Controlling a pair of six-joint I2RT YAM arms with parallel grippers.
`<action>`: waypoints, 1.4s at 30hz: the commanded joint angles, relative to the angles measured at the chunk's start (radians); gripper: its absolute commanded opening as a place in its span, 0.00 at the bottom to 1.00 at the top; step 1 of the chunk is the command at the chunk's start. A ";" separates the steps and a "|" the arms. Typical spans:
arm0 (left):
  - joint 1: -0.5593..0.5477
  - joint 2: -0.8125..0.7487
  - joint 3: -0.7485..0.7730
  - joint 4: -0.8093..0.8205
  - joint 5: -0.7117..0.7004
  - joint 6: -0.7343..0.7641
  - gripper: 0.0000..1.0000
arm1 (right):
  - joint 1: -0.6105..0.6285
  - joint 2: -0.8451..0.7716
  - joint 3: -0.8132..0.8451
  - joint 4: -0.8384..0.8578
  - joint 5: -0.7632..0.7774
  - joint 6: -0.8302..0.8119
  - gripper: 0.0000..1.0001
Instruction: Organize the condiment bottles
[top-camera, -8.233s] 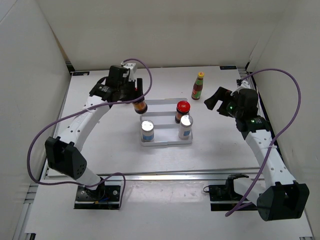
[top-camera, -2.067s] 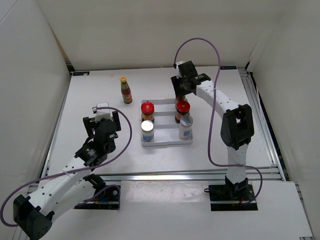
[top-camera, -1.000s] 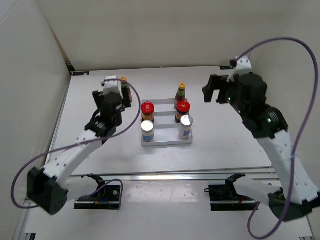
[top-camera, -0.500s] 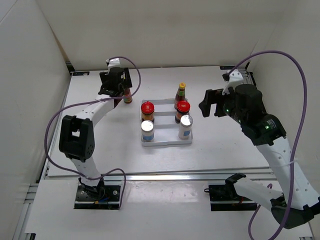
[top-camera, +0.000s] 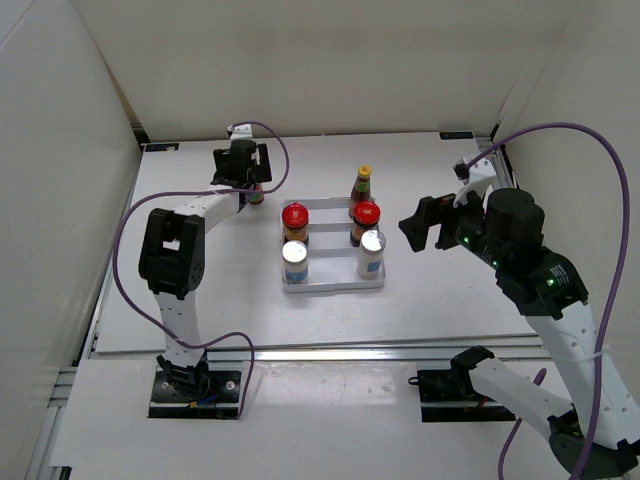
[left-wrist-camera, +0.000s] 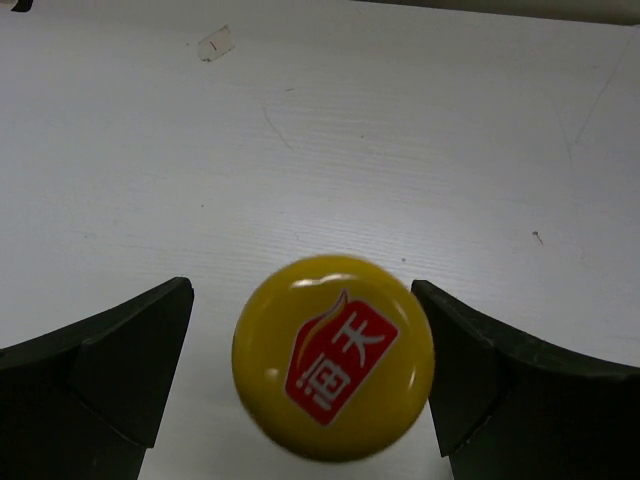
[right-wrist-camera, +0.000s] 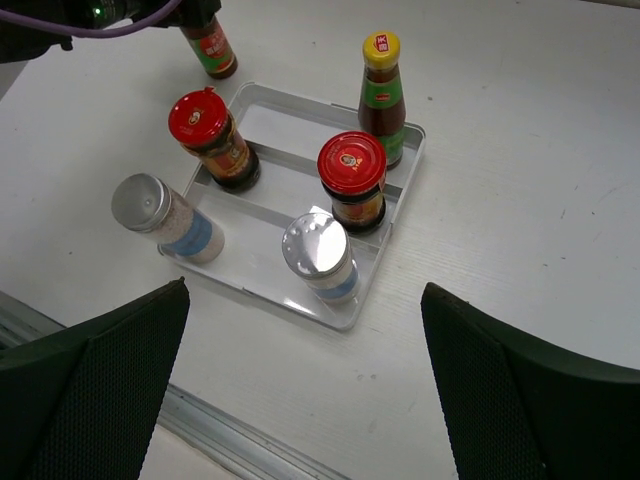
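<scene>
Yellow-capped bottle (left-wrist-camera: 333, 370) inside left end effector (left-wrist-camera: 301, 368)

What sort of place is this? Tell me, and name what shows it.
Most likely a robot lab test cell, not a kitchen: a bare white table boxed in by plain white walls, two robot arms mounted at its near edge, and condiment bottles staged on and beside a tray.

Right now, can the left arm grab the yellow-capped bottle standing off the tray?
Probably yes. The left tool hangs open right over the bottle, its jaws standing on either side of the cap with nothing between them. It seems to need only to come down a little and close.
</scene>
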 joint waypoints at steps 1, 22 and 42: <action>0.001 0.009 0.077 0.032 0.006 0.014 1.00 | -0.001 0.010 -0.004 0.044 -0.014 -0.020 1.00; -0.028 -0.207 0.118 -0.054 0.024 0.030 0.11 | -0.001 -0.043 0.007 -0.044 -0.059 0.048 1.00; -0.107 -0.183 0.077 0.072 0.426 -0.058 0.11 | -0.001 -0.158 0.007 -0.139 -0.048 0.085 1.00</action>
